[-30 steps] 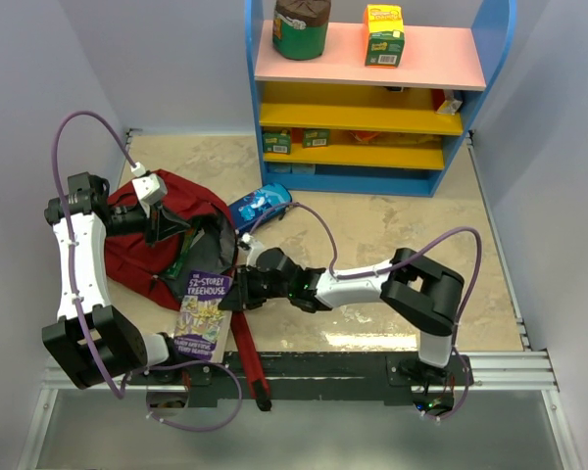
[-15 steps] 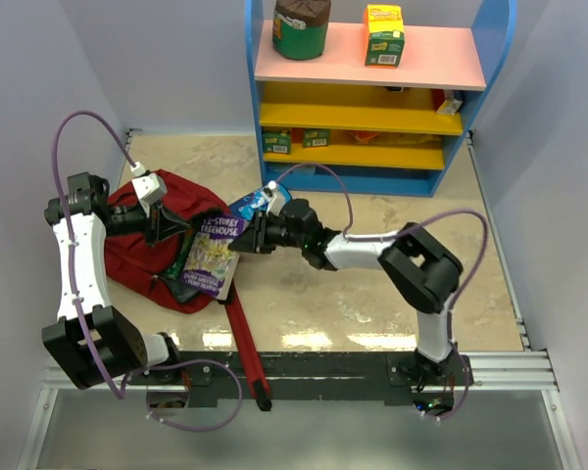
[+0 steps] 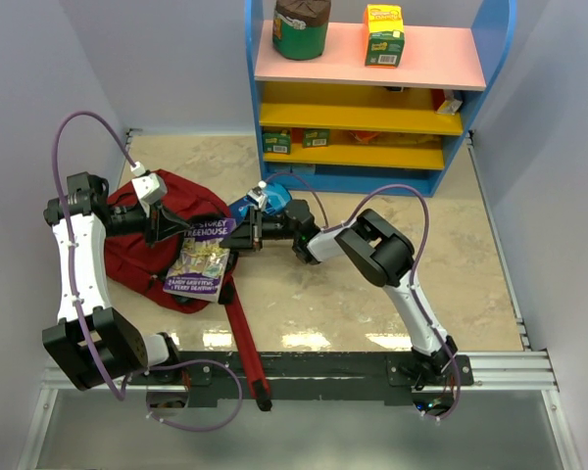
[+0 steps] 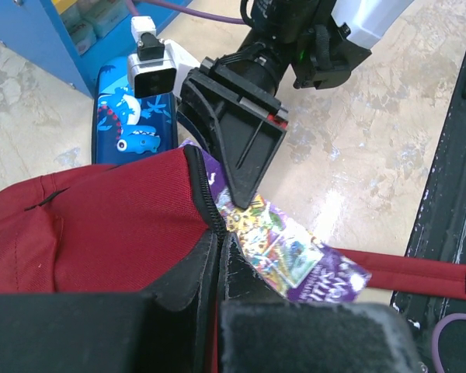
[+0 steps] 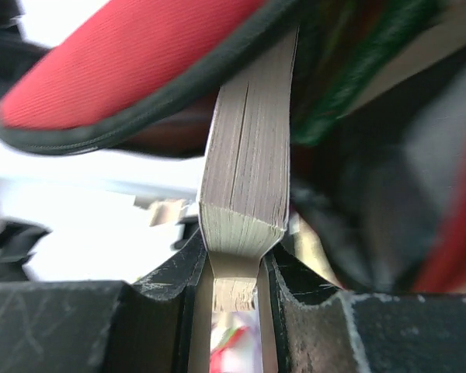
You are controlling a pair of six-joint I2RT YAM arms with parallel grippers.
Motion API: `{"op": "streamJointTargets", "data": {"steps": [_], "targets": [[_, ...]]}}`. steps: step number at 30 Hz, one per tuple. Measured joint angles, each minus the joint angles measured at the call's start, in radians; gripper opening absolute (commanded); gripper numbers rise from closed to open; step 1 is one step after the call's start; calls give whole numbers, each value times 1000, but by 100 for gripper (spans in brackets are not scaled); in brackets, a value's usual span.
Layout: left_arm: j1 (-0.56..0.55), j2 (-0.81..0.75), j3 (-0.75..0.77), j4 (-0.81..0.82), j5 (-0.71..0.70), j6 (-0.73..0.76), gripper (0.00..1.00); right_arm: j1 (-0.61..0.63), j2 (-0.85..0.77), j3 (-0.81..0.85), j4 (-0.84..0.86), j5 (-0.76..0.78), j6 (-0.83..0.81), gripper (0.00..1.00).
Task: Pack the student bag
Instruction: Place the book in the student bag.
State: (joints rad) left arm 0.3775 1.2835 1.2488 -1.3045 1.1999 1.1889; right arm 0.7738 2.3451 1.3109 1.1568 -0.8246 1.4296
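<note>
Right gripper (image 3: 245, 235) pinched on the end of the thin purple paperback book (image 3: 201, 259): hold firm and push straight ahead, under the zip rim of the large dark red fabric backpack (image 3: 127, 264) just beyond the fingertips, its mouth lifted by the clamped left gripper (image 3: 167, 225).

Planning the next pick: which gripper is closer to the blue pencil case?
Right. The right gripper, shut on the book, is just beside the pencil case. The left gripper holds the bag by its rim, farther off across the opening.
</note>
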Motion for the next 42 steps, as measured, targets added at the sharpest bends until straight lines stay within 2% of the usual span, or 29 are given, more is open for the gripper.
{"op": "streamJointTargets", "data": {"steps": [6,11,19,23,27,30,31,32,33,34,35,36,37,42], "targets": [[0,0,1,0,1,0,0,-3,0,10,74,-56,148,0],[0,0,8,0,1,-2,0,3,-3,9,69,55,121,0],[1,-3,37,4,0,-21,0,34,-121,45,-289,330,-132,0],[1,-5,37,4,0,-20,0,45,-160,65,-373,393,-190,0],[1,-6,37,5,0,-19,0,83,-142,102,-430,460,-205,0],[1,-6,37,4,1,-20,0,143,-58,254,-523,547,-211,0],[1,-6,37,4,1,-20,0,166,-30,297,-545,576,-208,4],[1,-6,37,3,1,-21,0,192,-6,329,-566,602,-205,13],[1,-7,37,1,0,-22,0,216,10,349,-588,625,-203,49],[1,-7,37,0,-2,-22,0,236,24,372,-622,643,-201,65],[1,-7,37,-1,-4,-22,0,249,35,393,-652,657,-201,74],[1,-8,35,-3,-6,-22,0,262,40,414,-690,670,-211,91],[1,-8,34,-3,-6,-21,0,274,39,421,-716,684,-215,98],[1,-14,29,-2,-5,-18,0,266,-32,332,-761,704,-262,98]]}}
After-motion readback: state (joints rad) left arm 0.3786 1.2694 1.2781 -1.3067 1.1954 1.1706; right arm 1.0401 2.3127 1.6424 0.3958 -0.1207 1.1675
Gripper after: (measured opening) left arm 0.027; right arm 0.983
